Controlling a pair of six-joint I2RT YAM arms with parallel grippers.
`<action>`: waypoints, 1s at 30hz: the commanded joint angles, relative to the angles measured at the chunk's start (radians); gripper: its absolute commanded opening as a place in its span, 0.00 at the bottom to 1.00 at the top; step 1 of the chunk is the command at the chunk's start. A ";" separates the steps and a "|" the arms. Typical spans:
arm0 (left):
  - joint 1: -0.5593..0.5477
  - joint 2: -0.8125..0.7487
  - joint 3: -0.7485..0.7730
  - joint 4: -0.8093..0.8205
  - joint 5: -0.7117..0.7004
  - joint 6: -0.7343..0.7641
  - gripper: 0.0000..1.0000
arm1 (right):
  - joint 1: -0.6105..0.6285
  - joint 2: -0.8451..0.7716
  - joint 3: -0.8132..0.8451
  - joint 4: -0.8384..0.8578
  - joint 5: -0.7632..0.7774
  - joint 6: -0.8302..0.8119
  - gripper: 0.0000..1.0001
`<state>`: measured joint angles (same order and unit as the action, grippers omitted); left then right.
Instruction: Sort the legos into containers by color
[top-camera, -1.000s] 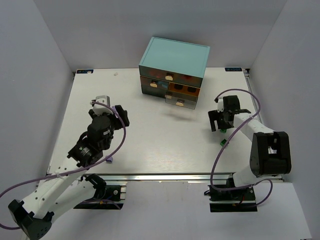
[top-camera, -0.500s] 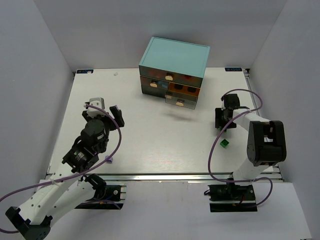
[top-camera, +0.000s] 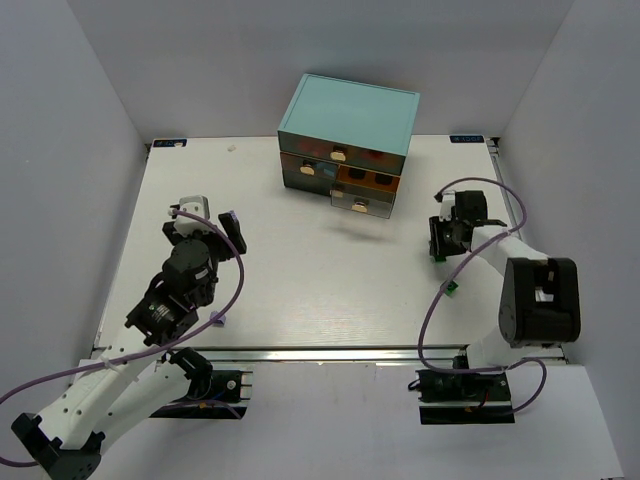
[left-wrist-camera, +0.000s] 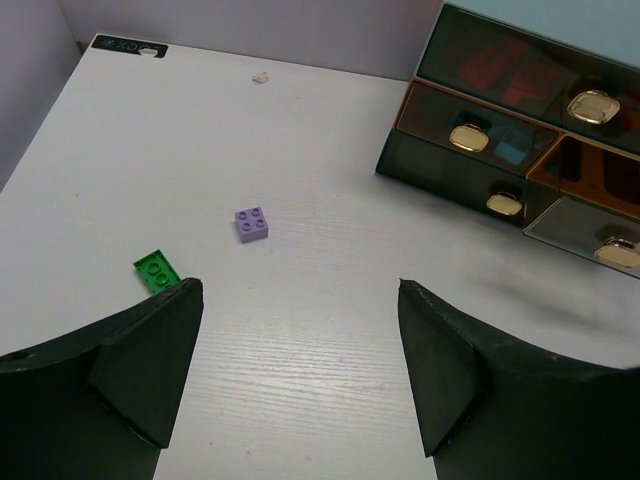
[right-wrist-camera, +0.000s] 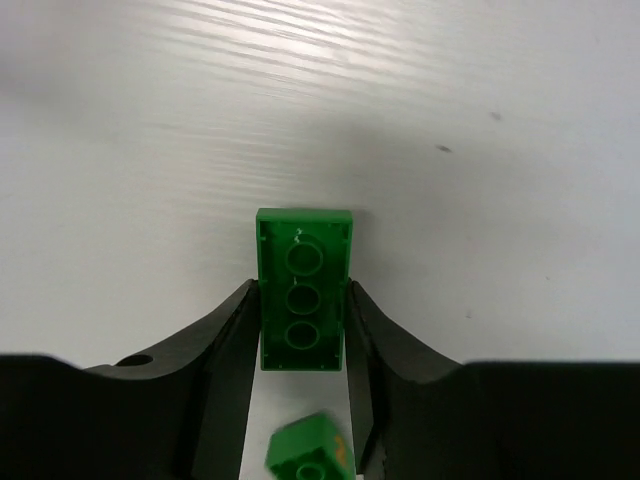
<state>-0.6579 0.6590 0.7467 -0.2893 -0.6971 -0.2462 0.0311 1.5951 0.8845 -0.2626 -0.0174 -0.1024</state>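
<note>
In the right wrist view a long green lego (right-wrist-camera: 303, 290) lies underside up on the white table, and my right gripper (right-wrist-camera: 301, 292) is shut on its two long sides. A small green lego (right-wrist-camera: 310, 452) (top-camera: 452, 289) lies just behind it between the fingers, and it shows near the right arm from above. My left gripper (left-wrist-camera: 300, 295) hangs open over bare table with nothing in it. Ahead of it lie a lavender lego (left-wrist-camera: 251, 223) and a flat green lego (left-wrist-camera: 157, 270). The containers (left-wrist-camera: 470, 135), dark-fronted drawers with tan handles, sit in the light-teal cabinet (top-camera: 348, 118).
One low drawer (top-camera: 360, 203) sticks out of the cabinet front. Another lavender piece (top-camera: 219, 319) lies by the left arm near the table's front edge. White walls close off the left, right and far sides of the table.
My right gripper has closed from wide open onto the long green lego. The left arm drew back toward the left and has since held still, its gripper open throughout.
</note>
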 joint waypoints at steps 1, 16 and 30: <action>0.003 -0.001 -0.013 0.021 -0.019 0.033 0.88 | 0.042 -0.162 0.010 0.022 -0.261 -0.184 0.00; 0.003 0.102 -0.047 0.029 -0.127 0.094 0.88 | 0.369 -0.014 0.479 -0.015 -0.262 -0.559 0.01; 0.112 0.327 0.037 -0.114 -0.029 -0.050 0.92 | 0.378 0.122 0.640 0.005 -0.161 -0.507 0.61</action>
<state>-0.5896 0.9524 0.7284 -0.3450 -0.7818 -0.2356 0.4126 1.7954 1.5211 -0.2951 -0.1833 -0.6323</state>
